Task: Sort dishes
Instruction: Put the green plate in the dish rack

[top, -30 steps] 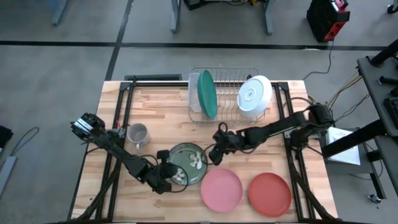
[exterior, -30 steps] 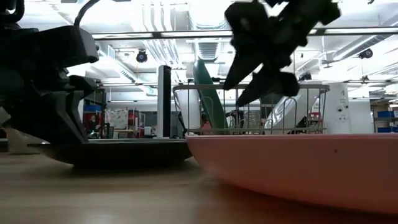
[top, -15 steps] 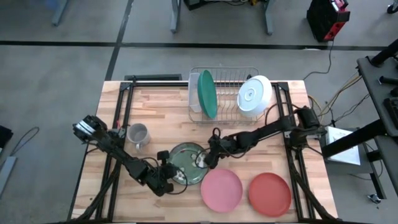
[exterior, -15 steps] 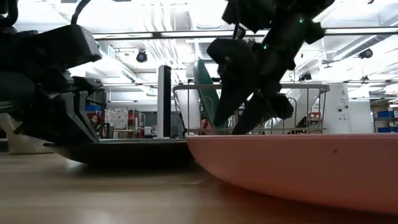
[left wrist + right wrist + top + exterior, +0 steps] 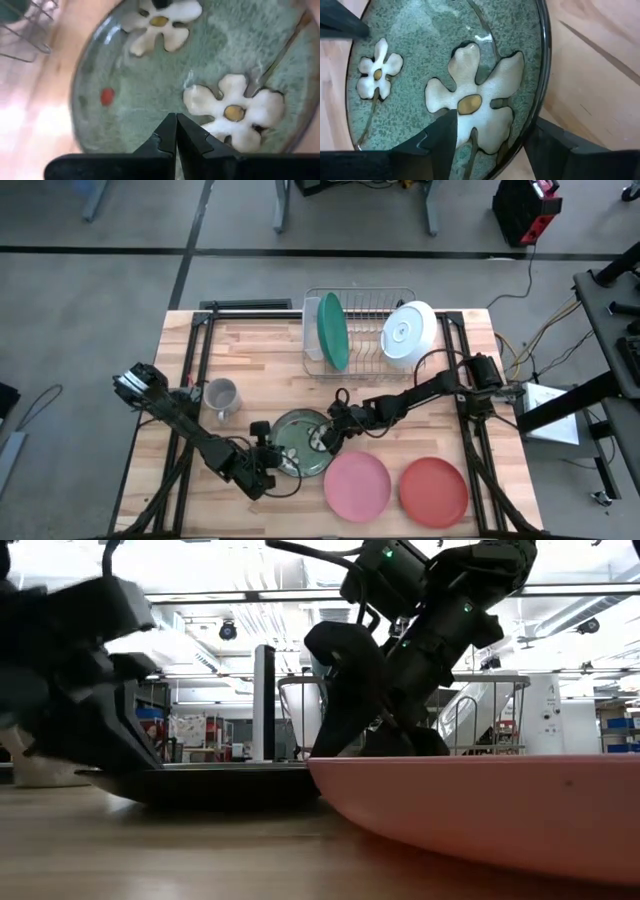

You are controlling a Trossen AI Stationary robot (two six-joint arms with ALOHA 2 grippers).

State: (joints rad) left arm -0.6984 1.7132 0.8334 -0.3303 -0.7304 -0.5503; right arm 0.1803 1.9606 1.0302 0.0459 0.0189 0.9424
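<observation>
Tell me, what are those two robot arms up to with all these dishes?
Both arms are at the dark green flowered plate lying on the table. The right gripper straddles its rim with open fingers; the left gripper, fingers shut, sits at the opposite edge. A teal plate and white bowl already stand in the wire rack; the pink plate and orange-red plate lie flat nearby.

Two dark jointed arms (black cables trailing alongside).
</observation>
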